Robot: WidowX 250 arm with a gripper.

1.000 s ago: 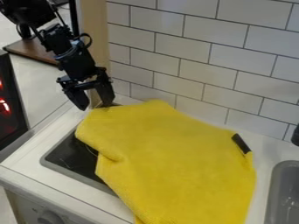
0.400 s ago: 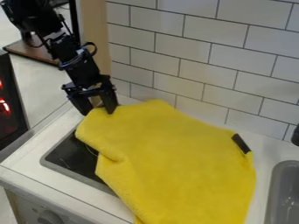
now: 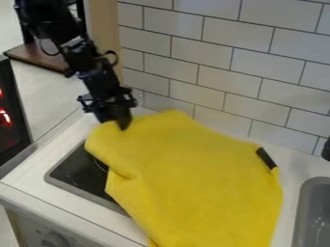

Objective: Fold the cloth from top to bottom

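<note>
Soft yellow cloth (image 3: 193,173), long axis slanting upper left to lower right, grey rounded sink (image 3: 314,193) to its right, black gripper (image 3: 114,123) at its upper-left edge, whether open or closed I can't tell.

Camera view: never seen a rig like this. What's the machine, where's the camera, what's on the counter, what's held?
The machine is a black robot arm that comes in from the upper left. At its end is a gripper, the part that grabs things. The view is from a fixed camera that looks down at a slant.

A yellow cloth with a black tag lies across the white counter and covers part of a dark cooktop. A gray sink is at the right edge.

The gripper is down at the cloth's upper left corner; I can't tell whether it has hold of it. The job is to fold the cloth.
</note>
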